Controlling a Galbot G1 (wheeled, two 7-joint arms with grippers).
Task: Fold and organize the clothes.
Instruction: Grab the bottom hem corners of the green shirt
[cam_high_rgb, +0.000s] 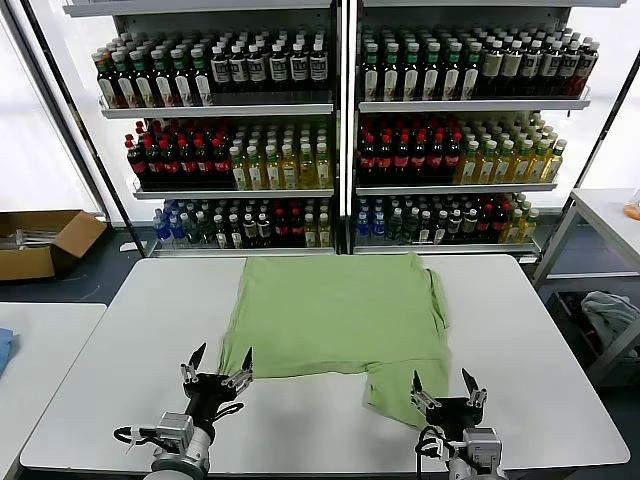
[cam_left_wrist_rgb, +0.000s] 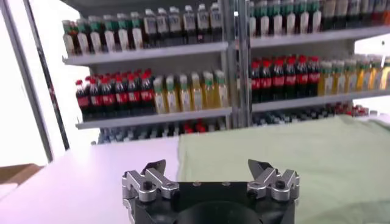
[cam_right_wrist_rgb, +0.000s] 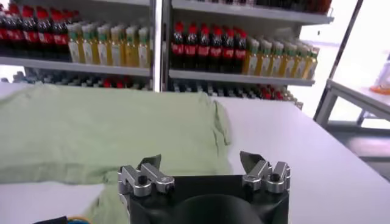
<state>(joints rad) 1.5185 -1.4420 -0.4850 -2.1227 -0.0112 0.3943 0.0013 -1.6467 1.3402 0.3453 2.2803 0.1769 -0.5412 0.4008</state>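
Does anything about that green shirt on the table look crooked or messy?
Slightly. The green shirt lies mostly flat, but one flap hangs down unevenly at its near right corner by the right gripper, and its right edge is bunched.

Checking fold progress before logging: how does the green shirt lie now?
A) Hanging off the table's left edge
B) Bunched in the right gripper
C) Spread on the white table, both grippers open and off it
C: the green shirt lies flat on the white table, with the left gripper and right gripper open and empty at its near edge.
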